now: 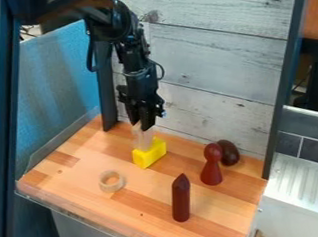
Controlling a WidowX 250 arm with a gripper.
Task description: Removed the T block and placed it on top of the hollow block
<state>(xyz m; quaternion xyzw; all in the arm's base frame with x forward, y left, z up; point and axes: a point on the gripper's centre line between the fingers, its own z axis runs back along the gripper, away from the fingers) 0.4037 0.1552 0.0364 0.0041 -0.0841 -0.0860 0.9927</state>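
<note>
"T block: where do we locate it?"

"We take it to be the pale upright piece at the top of the yellow block, our landmark. Its full outline is unclear, so we treat that identification as provisional. We also cannot tell whether it stands on the yellow block or just behind it."

"What is the state of the gripper?"

"It points down above the yellow block, at the upper end of the pale piece. We cannot tell whether it is open, closed or gripping that piece."

"Which step do we perform?"

"We judge it to be the removal. We first confirm a secure, centred grip. We then lift straight up, so that the T block clears the yellow block without dragging or tipping it."

"And the destination?"

"We read the hollow block as the pale ring, nearer the camera than the yellow block and to its left in the view. We carry the T block across upright, align it over the opening, lower slowly, and release only once the rim bears it evenly. An off-centre release could tilt it."

"Any obstacles?"

"The red pawn-shaped piece is to the right of the yellow block. We route away from it."
</note>
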